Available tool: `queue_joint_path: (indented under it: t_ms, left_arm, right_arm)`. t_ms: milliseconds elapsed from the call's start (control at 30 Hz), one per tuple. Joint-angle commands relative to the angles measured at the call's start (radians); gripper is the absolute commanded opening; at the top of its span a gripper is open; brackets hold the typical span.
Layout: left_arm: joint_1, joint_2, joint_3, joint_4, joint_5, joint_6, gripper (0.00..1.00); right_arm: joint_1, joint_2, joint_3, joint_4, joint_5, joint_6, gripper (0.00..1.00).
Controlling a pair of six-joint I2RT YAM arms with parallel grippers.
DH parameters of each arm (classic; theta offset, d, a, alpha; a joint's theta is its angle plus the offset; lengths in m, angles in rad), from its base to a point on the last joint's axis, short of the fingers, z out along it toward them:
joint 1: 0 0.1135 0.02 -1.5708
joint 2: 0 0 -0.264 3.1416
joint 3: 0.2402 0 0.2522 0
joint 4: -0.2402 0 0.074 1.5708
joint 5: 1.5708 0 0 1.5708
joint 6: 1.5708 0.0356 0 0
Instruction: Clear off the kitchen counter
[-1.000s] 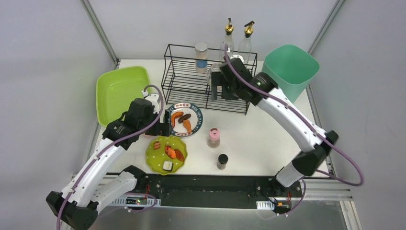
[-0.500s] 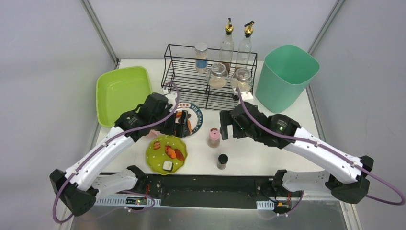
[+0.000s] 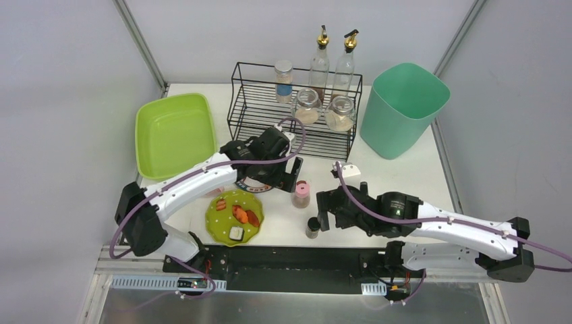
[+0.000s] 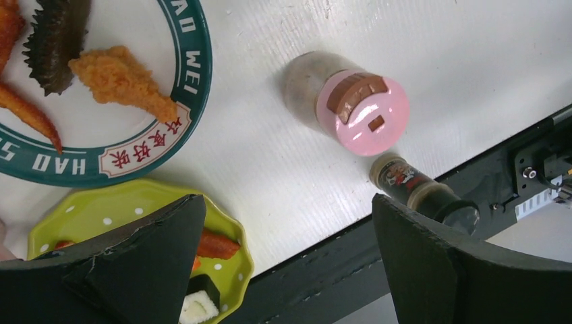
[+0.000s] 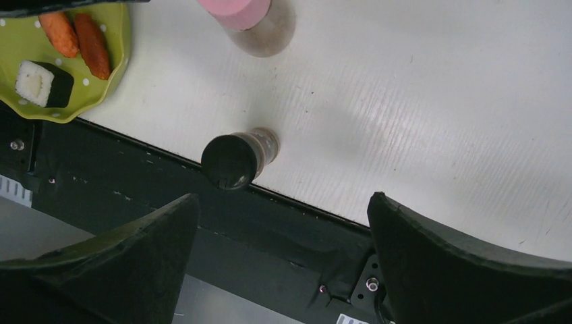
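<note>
Top external view: the white kitchen counter (image 3: 405, 182) carries a black wire rack (image 3: 263, 115). The left gripper (image 3: 289, 177) is near a pink-lidded shaker (image 3: 301, 194), and the right gripper (image 3: 322, 214) is just beside a black-capped shaker (image 3: 313, 227). Left wrist view: jaws spread wide, gripping nothing, with the pink lid ahead on the counter. Right wrist view: jaws likewise spread, with the black cap ahead at the counter's front edge.

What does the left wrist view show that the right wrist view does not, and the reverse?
Only left wrist: the teal-rimmed plate with fried pieces. Only right wrist: no extra object, but the rice roll whole. Both: the pink-capped shaker, the black-capped bottle, the green plate, the white counter.
</note>
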Motion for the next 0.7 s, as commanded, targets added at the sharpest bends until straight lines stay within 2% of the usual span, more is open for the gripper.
queue_joint_path:
  t_ms: [0, 400, 667]
  left_arm:
    - [-0.025, 0.064, 0.08, 0.035, -0.033, -0.032, 0.99]
    - [-0.054, 0.227, 0.19, 0.048, 0.0, -0.107, 0.99]
    - [-0.078, 0.276, 0.198, 0.047, -0.012, -0.179, 0.98]
  right_arm:
    - [0.046, -0.061, -0.019, -0.044, 0.05, 0.102, 0.99]
    - [0.062, -0.135, -0.107, -0.076, 0.061, 0.165, 0.99]
    - [0.062, -0.188, -0.138, -0.079, 0.078, 0.18, 0.99]
